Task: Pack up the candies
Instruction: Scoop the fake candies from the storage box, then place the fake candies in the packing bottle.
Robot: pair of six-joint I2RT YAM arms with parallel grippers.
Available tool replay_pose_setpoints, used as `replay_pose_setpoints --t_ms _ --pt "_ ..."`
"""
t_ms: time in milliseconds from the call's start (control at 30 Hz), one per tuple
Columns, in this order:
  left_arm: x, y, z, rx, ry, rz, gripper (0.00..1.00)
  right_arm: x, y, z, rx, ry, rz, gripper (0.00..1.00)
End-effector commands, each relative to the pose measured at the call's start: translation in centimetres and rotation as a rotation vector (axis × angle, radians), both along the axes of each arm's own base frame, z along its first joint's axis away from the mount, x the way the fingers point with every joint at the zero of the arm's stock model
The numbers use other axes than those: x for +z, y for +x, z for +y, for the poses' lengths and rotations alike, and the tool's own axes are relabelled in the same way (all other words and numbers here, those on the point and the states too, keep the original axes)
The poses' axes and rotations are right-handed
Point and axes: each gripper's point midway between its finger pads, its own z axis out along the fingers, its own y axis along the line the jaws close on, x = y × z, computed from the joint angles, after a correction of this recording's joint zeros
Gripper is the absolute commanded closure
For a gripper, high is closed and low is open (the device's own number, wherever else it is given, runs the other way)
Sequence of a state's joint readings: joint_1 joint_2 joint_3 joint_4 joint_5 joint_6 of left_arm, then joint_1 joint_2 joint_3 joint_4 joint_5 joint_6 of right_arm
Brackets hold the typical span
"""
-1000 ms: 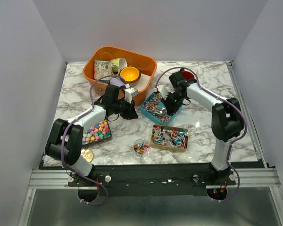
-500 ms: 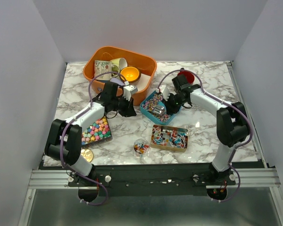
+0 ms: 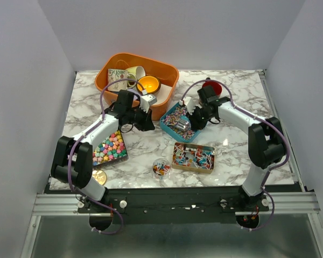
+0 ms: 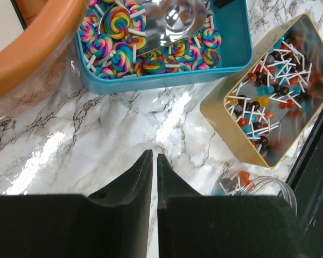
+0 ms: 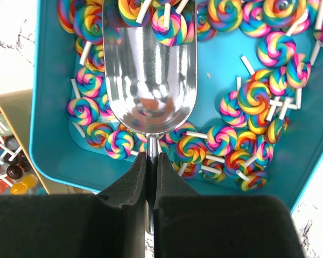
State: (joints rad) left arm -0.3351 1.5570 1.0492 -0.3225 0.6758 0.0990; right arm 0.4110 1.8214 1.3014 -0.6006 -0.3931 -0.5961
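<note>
Candies [image 5: 223, 137] are seen in several places on the marble counter [image 3: 231, 156]. Rainbow swirl lollipops [image 5: 253, 97] are spread over the floor of a teal tin [image 5: 54, 70]. Small ball lollipops [image 4: 264, 102] on white sticks are piled in a gold tin [image 4: 220, 134]. Pastel star pieces [image 3: 110, 149] are heaped at the left. A few more pieces are held in a small clear jar [image 3: 161, 167] near the front edge.

A silver scoop [image 5: 149, 75] is laid in the teal tin among the swirl lollipops, its bowl pointed away from the wrist camera. A few lollipops are seen at the scoop's mouth, and the rest of the bowl is bare. The scoop's thin handle is clamped between the jaws of the right gripper [image 5: 151, 161].

The left gripper [image 4: 154, 158] is held over bare counter just beside the teal tin. The gold tin and the jar are off to one side of it in the wrist view. Its jaws are brought together with only a thin slit between them, and nothing is held.

An orange bin [image 3: 110, 67] with cups and a bowl inside is set just behind the left gripper. A red bowl [image 3: 212, 86] is partly hidden behind the right arm. A gold disc [image 3: 99, 176] lies at the counter's front left, near the star pieces.
</note>
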Motion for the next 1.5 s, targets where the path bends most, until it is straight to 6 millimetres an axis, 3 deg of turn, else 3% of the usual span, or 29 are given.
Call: replay_pose_setpoints --t_ms 0,267,600,700,733,767,1100,1200,1333,1467 --pt "0.1 0.7 0.1 0.012 0.002 -0.013 0.81 0.5 0.3 -0.4 -0.056 0.005 0.012 0.99" --pt "-0.1 0.7 0.1 -0.001 0.02 -0.004 0.81 2.9 0.4 0.6 -0.054 0.096 -0.049 0.99" --pt "-0.1 0.5 0.3 -0.004 0.026 -0.011 0.81 2.9 -0.8 0.0 -0.067 0.129 -0.096 0.99" --pt "0.3 0.4 0.5 -0.003 0.035 -0.027 0.81 4.9 -1.2 -0.2 -0.06 0.204 -0.136 0.99" --pt "0.5 0.5 0.7 -0.003 0.038 -0.037 0.81 4.9 -1.8 -0.3 -0.053 0.234 -0.141 0.99" --pt "0.9 0.4 0.7 -0.004 0.035 -0.051 0.81 7.1 -2.6 -0.1 -0.02 0.303 -0.189 0.99" --pt "3.2 0.4 1.9 0.035 0.014 -0.14 0.8 10.5 -5.8 -0.6 0.096 0.32 -0.264 0.99" --pt "4.2 -0.1 2.4 0.048 0.004 -0.167 0.8 10.6 -7.6 -1.2 0.174 0.267 -0.225 0.99" --pt "4.9 -0.7 3.5 0.079 0.002 -0.204 0.78 9.8 -11.6 -3.0 0.328 0.137 -0.127 0.99" --pt "4.8 -1.7 5.4 0.155 0.002 -0.218 0.77 9.9 -13.5 -4.4 0.414 0.037 -0.106 0.99"
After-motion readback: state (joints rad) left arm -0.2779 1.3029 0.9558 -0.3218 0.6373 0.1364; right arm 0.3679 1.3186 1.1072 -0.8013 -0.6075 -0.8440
